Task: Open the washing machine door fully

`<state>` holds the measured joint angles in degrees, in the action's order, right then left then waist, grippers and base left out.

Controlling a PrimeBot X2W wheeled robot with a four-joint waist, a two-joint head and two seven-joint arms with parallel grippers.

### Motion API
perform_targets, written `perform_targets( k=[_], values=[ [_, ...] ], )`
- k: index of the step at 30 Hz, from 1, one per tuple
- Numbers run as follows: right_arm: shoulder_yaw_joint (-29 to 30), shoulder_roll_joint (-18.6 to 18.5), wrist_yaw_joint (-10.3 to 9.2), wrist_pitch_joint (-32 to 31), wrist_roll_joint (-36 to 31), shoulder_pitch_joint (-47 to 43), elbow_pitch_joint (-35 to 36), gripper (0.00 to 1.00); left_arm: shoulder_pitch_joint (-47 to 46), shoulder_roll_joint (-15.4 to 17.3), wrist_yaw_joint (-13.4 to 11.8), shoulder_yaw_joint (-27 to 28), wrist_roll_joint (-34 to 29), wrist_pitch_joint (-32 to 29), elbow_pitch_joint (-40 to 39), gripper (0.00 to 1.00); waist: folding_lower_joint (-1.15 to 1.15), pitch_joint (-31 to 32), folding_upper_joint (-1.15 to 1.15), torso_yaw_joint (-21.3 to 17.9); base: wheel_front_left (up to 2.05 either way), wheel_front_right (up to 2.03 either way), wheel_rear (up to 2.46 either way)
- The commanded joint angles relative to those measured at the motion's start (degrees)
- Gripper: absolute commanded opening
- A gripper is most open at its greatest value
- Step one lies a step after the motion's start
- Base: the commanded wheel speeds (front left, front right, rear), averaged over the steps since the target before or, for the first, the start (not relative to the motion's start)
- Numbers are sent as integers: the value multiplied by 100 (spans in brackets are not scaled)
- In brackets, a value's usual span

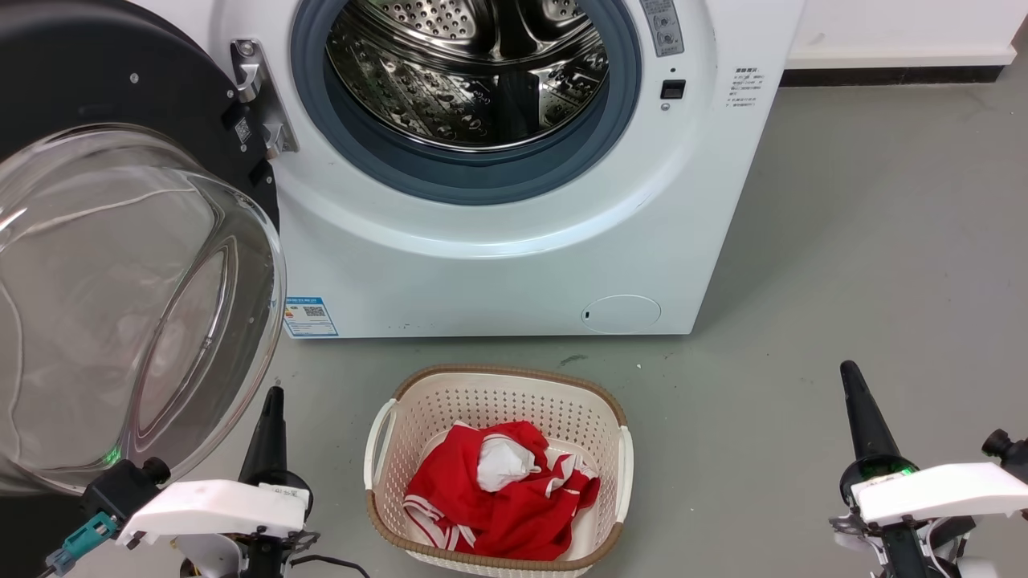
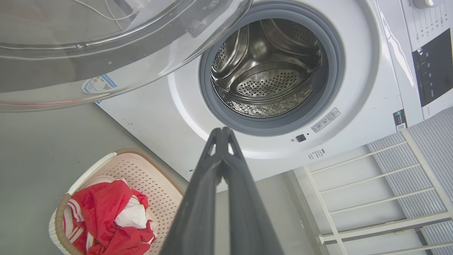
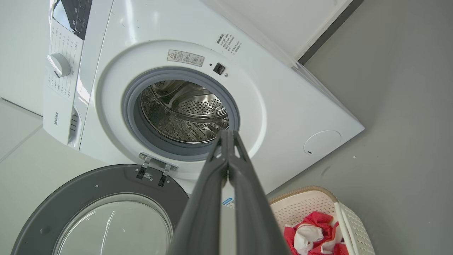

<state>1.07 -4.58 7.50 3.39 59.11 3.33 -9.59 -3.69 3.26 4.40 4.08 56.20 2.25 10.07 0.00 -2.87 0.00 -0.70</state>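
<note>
Head view. The washing machine door (image 1: 136,265) stands wide open on the hinge (image 1: 261,96) at the left edge of the washing machine (image 1: 514,265), its glass bowl bulging toward the camera, and the drum opening (image 1: 474,72) is fully exposed. The left gripper (image 1: 275,393), fingers pressed together and holding nothing, points up just below the bowl's lower rim without touching it. The right gripper (image 1: 850,373), likewise clenched and empty, is over bare floor (image 1: 843,241), well apart from the machine. Between them sits a basket (image 1: 498,393) holding a red garment (image 1: 498,498).
</note>
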Motion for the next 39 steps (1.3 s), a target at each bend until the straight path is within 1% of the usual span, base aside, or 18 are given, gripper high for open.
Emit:
perform_targets(
  k=[1,19,39],
  values=[
    [18,-41,0,-37,190,128,20,0,-126,8,43,28,174,-37,-22,0,0,6,0,2,0,0,0],
    [105,-39,-1,-284,1291,198,-124,0,-192,-7,133,106,1304,-318,117,0,0,76,0,20,0,0,0],
    [202,-20,-1,-531,2318,241,-269,0,-234,-22,220,170,2367,-580,251,0,0,154,0,40,0,0,0]
  ],
)
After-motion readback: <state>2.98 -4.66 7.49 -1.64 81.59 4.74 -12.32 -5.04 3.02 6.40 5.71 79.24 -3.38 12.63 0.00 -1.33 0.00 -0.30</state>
